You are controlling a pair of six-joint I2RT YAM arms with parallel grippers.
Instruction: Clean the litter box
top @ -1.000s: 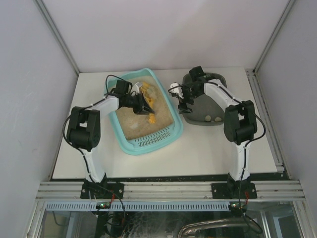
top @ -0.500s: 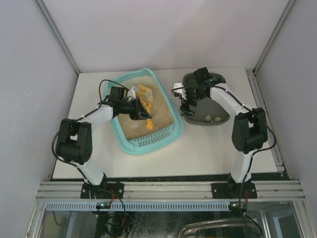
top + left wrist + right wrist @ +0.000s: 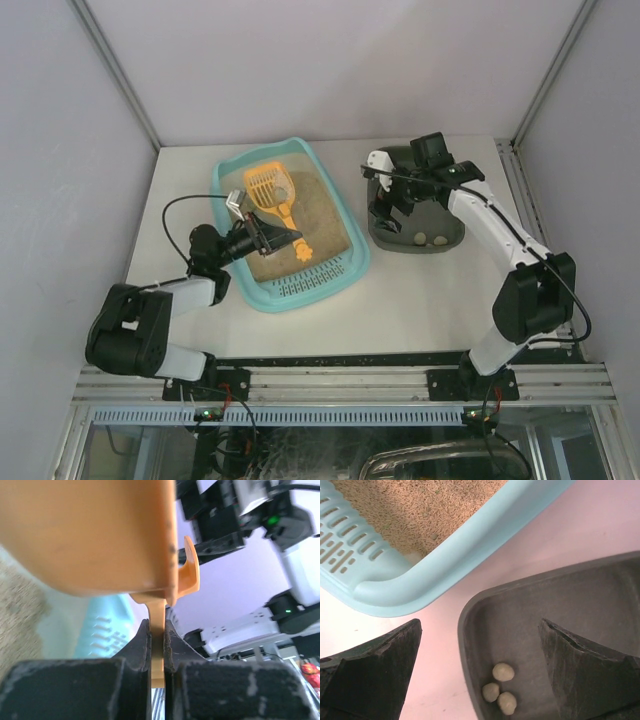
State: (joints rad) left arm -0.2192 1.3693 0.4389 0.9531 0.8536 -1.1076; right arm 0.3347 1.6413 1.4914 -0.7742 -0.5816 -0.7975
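The light-teal litter box (image 3: 232, 228) holds tan litter, and its slotted grate (image 3: 305, 286) is at the near end. An orange slotted scoop (image 3: 266, 186) lies over the litter with its head toward the far end. My left gripper (image 3: 270, 238) is shut on the scoop's handle. In the left wrist view the handle (image 3: 157, 630) is pinched between the black pads of the left gripper (image 3: 157, 641). My right gripper (image 3: 384, 215) is open and empty above the left rim of the dark grey tray (image 3: 440, 212). Its fingers straddle that rim (image 3: 463, 630).
Three pale clumps (image 3: 500, 688) lie in the grey tray's near corner, and the clumps (image 3: 428, 239) also show from above. The litter box's corner (image 3: 415, 587) is close to the right gripper (image 3: 479, 625). Walls and metal rails enclose the table on three sides.
My left arm has pulled back toward the near left, turning the scoop so its head points to the far end. The right arm's elbow has swung right; its gripper stays over the grey tray.
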